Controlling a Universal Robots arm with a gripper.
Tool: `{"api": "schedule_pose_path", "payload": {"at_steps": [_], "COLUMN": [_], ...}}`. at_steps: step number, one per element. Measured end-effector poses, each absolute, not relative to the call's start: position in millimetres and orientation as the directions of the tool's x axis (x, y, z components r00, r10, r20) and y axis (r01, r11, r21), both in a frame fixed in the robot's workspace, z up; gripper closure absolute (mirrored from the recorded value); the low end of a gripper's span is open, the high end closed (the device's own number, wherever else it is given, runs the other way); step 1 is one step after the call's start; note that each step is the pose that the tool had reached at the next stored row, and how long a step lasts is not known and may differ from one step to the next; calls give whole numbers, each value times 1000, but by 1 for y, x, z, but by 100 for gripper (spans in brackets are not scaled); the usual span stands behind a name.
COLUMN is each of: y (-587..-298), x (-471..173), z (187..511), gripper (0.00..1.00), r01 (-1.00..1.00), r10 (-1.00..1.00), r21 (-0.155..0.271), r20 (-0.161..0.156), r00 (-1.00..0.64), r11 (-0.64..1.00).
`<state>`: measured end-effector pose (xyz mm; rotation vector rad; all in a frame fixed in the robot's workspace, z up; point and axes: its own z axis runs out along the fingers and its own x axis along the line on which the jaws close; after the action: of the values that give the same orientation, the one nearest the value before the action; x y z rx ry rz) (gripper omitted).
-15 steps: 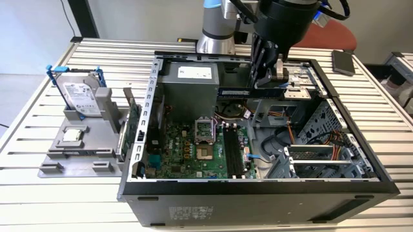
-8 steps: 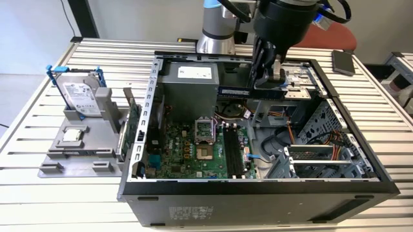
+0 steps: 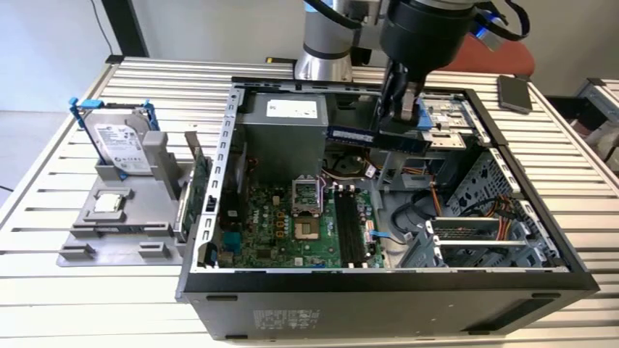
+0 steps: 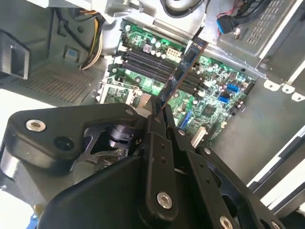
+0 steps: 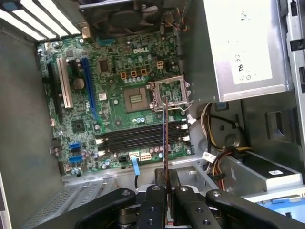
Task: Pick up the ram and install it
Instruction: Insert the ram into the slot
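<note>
My gripper [image 3: 393,125] is shut on the ram [image 3: 372,136], a long, narrow, dark stick held level in the air above the open computer case [image 3: 387,279]. It hangs over the case's back half, near the power supply and well above the motherboard [image 3: 290,232]. In the first wrist view the ram [image 4: 183,67] [image 5: 165,138] shows edge-on, sticking out from between the black fingers [image 4: 155,129] [image 5: 155,200] toward the board. The black memory slots [image 3: 353,228] [image 4: 152,62] [image 5: 136,136] lie below it, apart from it, and look unfilled.
A grey power supply [image 3: 280,123] and the CPU socket [image 3: 304,210] sit inside the case beside the slots. Orange and black cables [image 3: 435,203] run at the exterior view's right. Outside, a grey stand holds a silver hard drive [image 3: 121,145] and a green expansion card [image 3: 198,188].
</note>
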<state>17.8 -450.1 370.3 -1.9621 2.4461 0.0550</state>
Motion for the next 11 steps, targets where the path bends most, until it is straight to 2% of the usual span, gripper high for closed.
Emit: {"api": "schedule_pose_path", "payload": {"at_steps": [11], "y": [-450], "x": [18], "z": [369], "gripper": [100], "r01": [-917], "r10": [-917], "r21": [24], "r20": [-25], "r00": [-398], "r11": [397]}}
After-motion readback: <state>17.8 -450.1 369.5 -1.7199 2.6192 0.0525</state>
